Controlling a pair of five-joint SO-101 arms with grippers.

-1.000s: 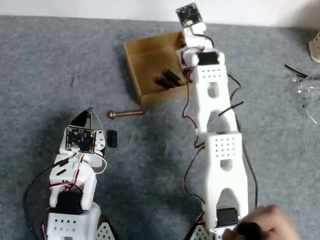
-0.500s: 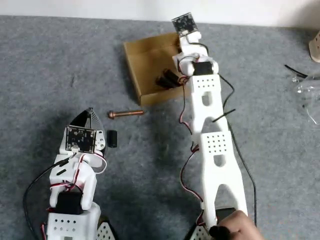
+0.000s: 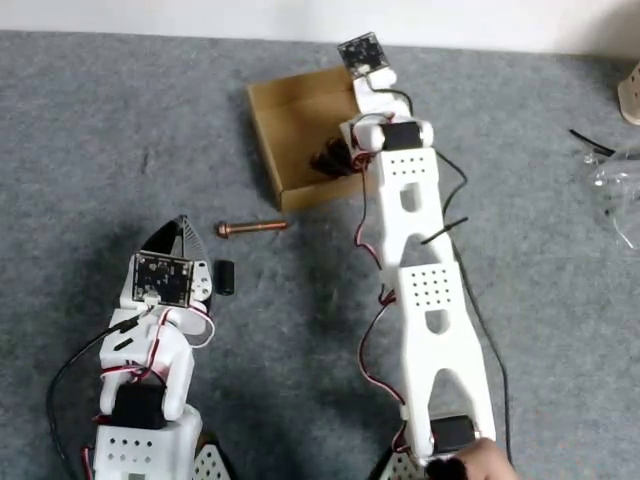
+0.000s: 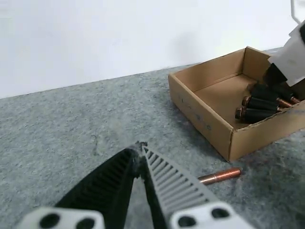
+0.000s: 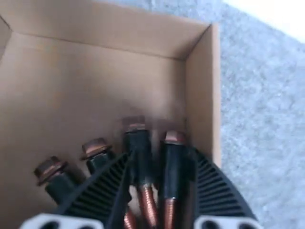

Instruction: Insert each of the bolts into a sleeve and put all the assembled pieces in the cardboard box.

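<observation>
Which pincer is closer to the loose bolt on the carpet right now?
Left. The left pincer sits close beside the bolt; the right pincer is farther off, inside the cardboard box.

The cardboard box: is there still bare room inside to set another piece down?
Yes. The cardboard box has bare floor between the bolt heads and the walls they face. It is crowded where four sleeved bolts lie side by side under the right tool. Outside, the grey mat lies bare left of the box, past the loose bolt.
</observation>
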